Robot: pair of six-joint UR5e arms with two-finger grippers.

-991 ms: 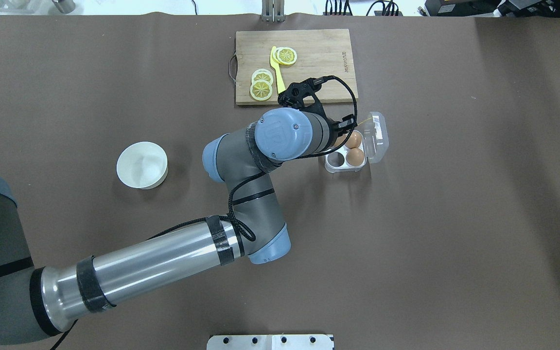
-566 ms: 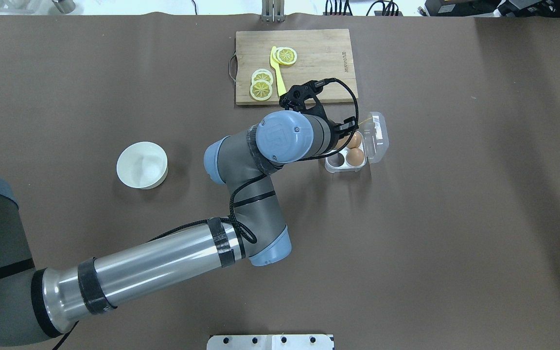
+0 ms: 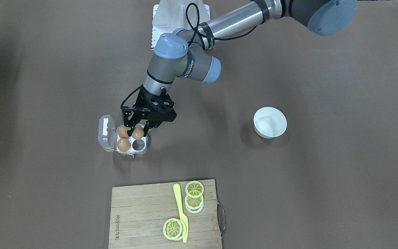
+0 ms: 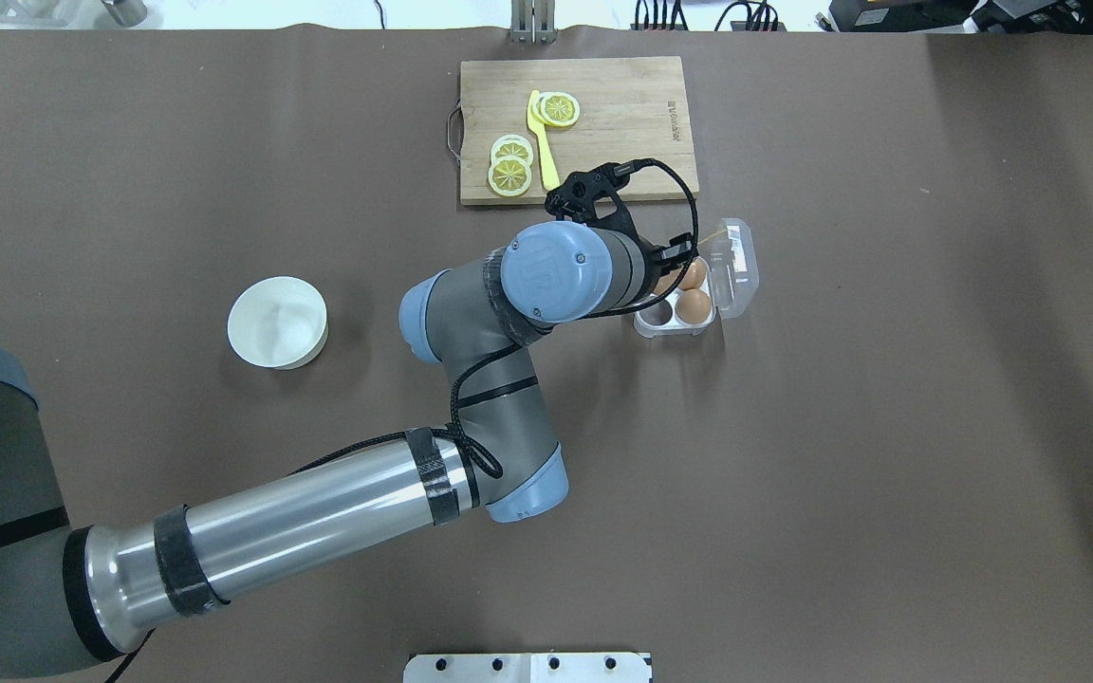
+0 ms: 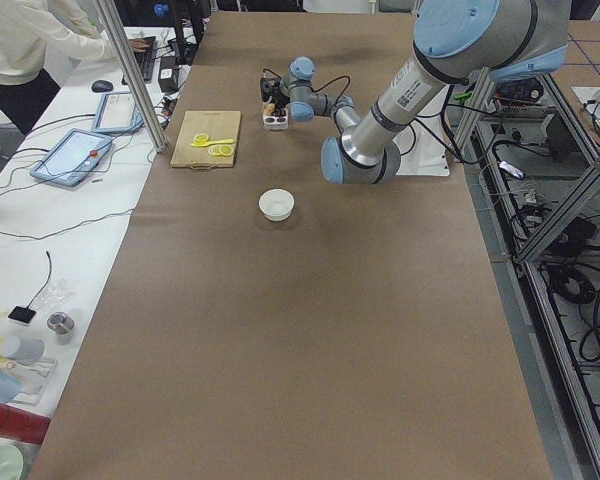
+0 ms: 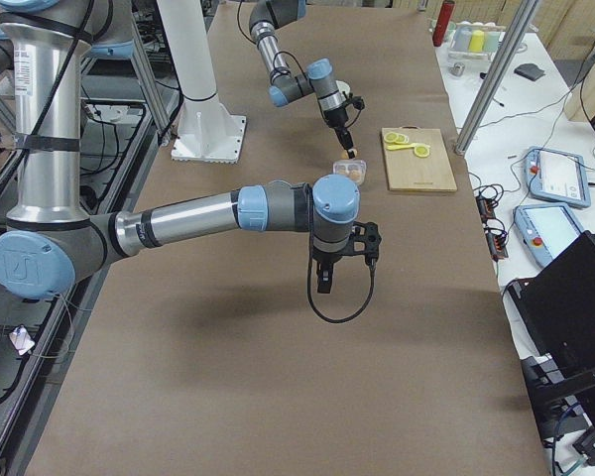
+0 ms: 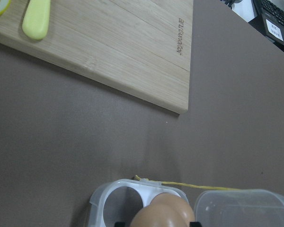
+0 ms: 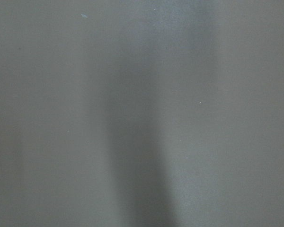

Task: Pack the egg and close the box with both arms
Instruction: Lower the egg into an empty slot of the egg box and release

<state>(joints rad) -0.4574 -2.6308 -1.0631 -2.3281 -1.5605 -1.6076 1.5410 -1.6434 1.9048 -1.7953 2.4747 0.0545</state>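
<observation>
You are at the placing step. The left gripper (image 3: 137,130) hangs over the box (image 3: 131,138), its jaws pinching the egg (image 3: 138,133) just above the vacant cells (image 3: 139,145) on the box's left side; which of the two it is over I cannot tell. Two other eggs (image 3: 123,145) fill the right-hand cells, and the lid (image 3: 105,133) lies folded open to the right. Next, lower straight down until the egg seats, then let go gently. The left arm (image 4: 546,275) reaches far across, gripper pointing down. The right gripper (image 6: 323,280) hangs fingers-down over bare table (image 6: 278,397), well apart from the box; whether its jaws are spread cannot be told. Closing the lid will need it nearer.
</observation>
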